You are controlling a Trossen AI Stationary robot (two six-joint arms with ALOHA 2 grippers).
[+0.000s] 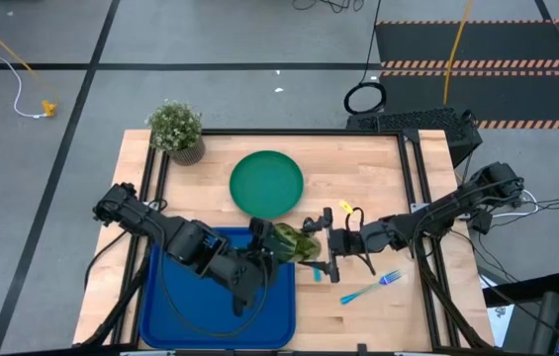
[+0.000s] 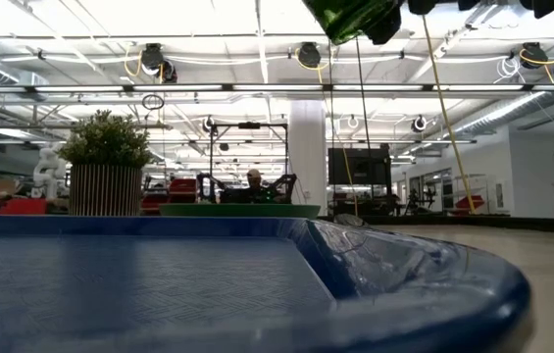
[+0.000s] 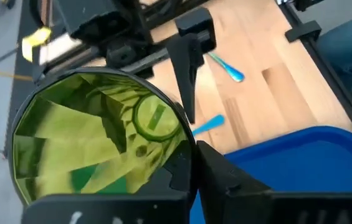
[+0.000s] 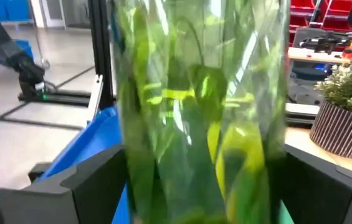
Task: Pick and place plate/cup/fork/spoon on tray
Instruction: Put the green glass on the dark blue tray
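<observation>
The cup hung in the air just off the tray's right edge, between the two arms, which reads as a handover from one to the other. The left tool was pressed together on the cup's rim; its wrist view looked straight down into the open mouth. The right tool stood spread, its fingers flanking the cup's wall, and whether they touched it could not be told. My judgement is that the left arm took the cup because it reaches the tray more easily.

The tray lay bare, nothing yet set in it, and the low view showed only its ribbed blue floor. The plate lay on the worktop just beyond the tray's far right corner, empty. The fork lay on the wood right of the tray, under the right arm. The spoon could not be picked out with certainty. A potted plant stood beyond the tray's far left corner.
</observation>
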